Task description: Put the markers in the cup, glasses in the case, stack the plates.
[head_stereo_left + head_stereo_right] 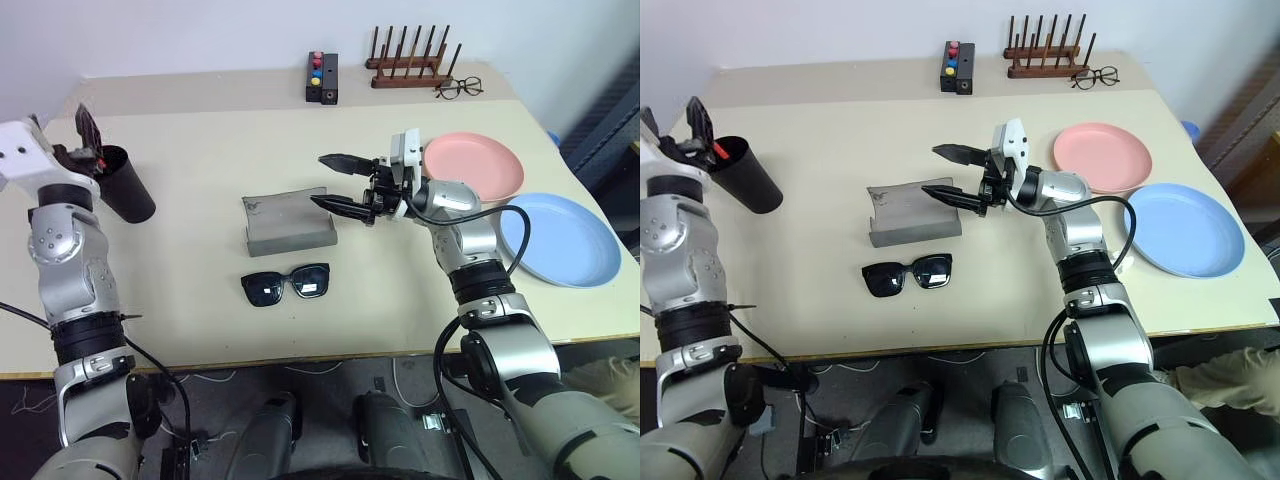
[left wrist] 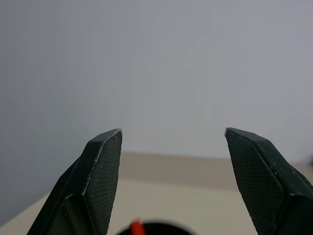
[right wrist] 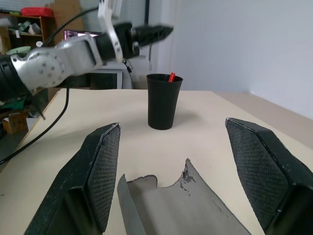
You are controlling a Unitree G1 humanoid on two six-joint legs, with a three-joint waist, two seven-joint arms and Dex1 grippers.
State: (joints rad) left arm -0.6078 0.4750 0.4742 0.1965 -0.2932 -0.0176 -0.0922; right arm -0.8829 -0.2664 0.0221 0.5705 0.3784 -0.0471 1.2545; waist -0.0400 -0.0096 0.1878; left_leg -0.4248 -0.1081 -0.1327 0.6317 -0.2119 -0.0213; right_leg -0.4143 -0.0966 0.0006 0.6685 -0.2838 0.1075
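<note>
Sunglasses [image 1: 286, 285] — black, thick-framed, dark-lensed, lying flat on the cream bench [image 1: 200, 200] just near of the open grey fabric case [image 1: 288, 224] — look light, stiff and slippery-lensed, best taken by the bridge or rim; both pincers — left [image 1: 695, 130], right [image 1: 335, 182] — stand apart, empty.

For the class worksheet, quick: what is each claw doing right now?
Left claw: open, holding nothing, above the cup.
Right claw: open, holding nothing, over the case.
</note>
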